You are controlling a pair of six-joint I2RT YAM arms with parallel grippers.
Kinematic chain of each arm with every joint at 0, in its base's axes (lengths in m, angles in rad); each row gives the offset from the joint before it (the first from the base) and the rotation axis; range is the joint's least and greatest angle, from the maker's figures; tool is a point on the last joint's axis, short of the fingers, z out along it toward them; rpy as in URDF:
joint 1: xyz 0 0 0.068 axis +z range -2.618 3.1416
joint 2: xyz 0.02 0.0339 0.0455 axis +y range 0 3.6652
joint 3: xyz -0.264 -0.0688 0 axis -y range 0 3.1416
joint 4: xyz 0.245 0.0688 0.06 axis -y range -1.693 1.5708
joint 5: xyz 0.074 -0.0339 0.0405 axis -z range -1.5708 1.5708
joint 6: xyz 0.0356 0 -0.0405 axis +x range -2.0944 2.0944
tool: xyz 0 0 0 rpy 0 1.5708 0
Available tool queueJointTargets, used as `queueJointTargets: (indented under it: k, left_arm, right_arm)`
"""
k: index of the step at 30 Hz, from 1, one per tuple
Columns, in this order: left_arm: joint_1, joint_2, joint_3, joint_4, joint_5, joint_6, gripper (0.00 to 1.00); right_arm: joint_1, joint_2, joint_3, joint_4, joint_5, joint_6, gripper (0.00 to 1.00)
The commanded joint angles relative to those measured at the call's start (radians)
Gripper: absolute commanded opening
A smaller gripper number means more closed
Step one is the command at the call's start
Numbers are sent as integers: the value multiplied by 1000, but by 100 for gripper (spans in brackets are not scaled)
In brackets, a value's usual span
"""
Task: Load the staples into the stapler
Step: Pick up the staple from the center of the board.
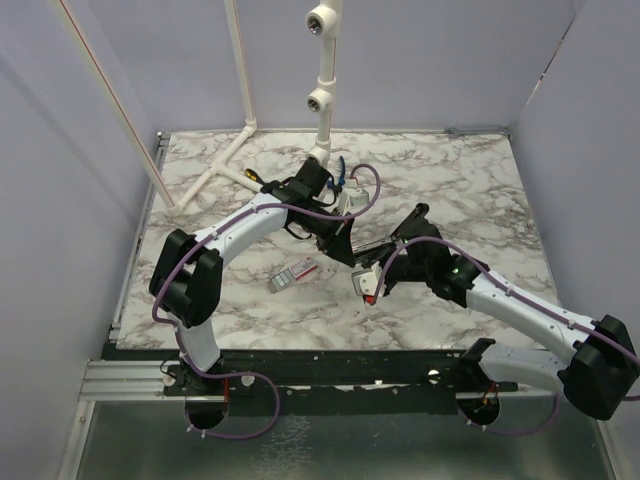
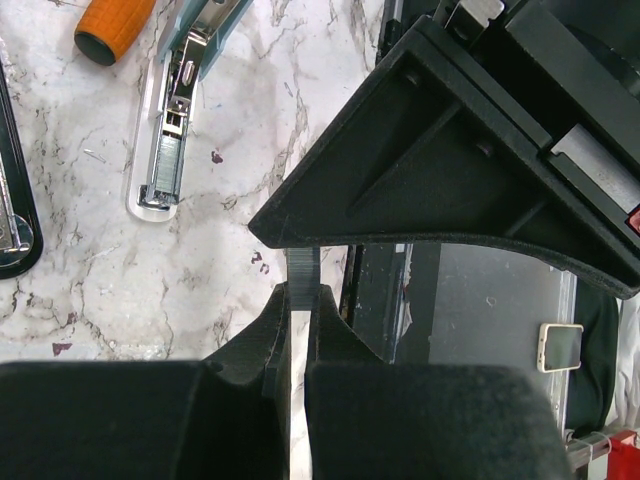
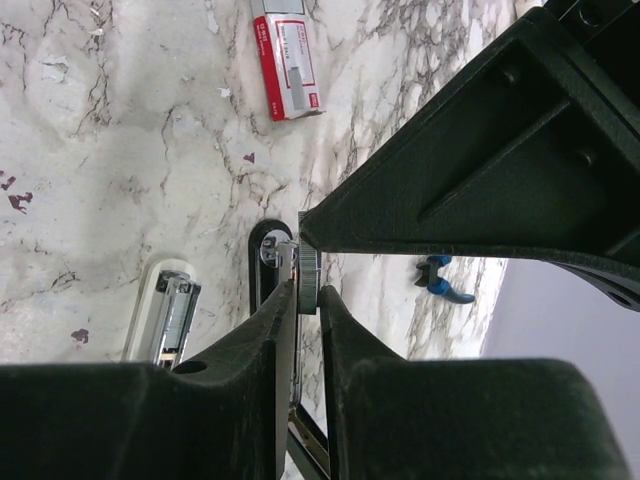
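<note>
A short grey staple strip is pinched in my left gripper; my right gripper is still closing on it, tip to tip. It also shows in the right wrist view. In the top view the two grippers meet at mid-table, the left one and the right one, and they hide the strip. The black stapler lies open just under the strip with its metal channel showing. Its raised lid shows in the top view. The red and white staple box lies on the table, left of the grippers.
A pale teal stapler lies open beside an orange screwdriver handle. A blue tool lies further back. White pipe posts stand at the table's rear. Grey walls close in both sides.
</note>
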Motion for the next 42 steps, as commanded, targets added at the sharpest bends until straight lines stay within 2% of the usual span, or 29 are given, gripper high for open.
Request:
queueJointTargets:
  k: [1,20,27,42]
  left_arm:
    - [-4,15,28,3,31,-3,1]
    - [-13,20,29,3,21,-7,2]
    - [-13,20,31,2,21,-6,6]
    - [-13,20,30,2,12,0,20]
  right_arm:
    - [8,-13,-18,17,24,-12,18]
    - [12,-18,-21,16,33,-27,14]
    - [12,-18,-27,20,38,-32,12]
    - [12,-27,-38,36,47,-35,12]
